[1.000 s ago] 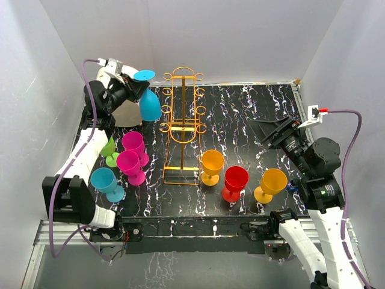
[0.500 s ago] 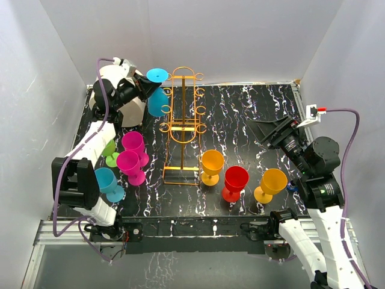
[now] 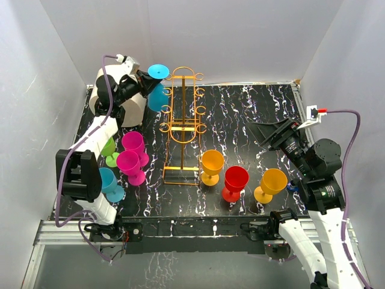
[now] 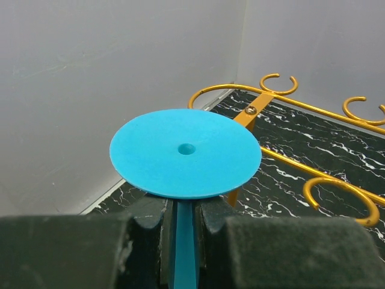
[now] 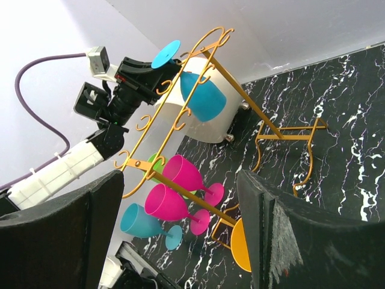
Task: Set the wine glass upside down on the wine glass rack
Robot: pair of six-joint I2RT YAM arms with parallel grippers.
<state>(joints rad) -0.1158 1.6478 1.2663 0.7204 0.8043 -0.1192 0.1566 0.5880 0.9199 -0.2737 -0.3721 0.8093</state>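
At the far left corner of the black, white-veined marbled table top [image 3: 252,108], a cyan plastic wine glass [image 3: 157,98] is held aloft, upside down, with its round foot uppermost and its bowl hanging below. The stem is clenched between the dark pads of the left gripper [image 4: 183,211], just under the foot. The glass is seen just beside the upper left side of the tall golden-orange wire rack [image 3: 182,127], level with the curled side hooks. Whether glass and wire touch cannot be told. In the left wrist view, the hooks and top rail are seen just beyond the foot.

The rack is stood upright on its rectangular wire base near the table's middle. No glass is hung on it.

A cream cylindrical container [image 3: 129,108] is noted behind the left arm.

Left of the rack, upright on the table: two magenta goblets [image 3: 133,143], a green goblet [image 3: 108,147], a second cyan goblet [image 3: 105,180]. Right of the rack: two orange goblets [image 3: 212,162] and a red goblet [image 3: 236,179] between them.

The right gripper [image 3: 272,130] is held above the table's right side, well apart from the rack, its jaws spread wide with nothing between them.
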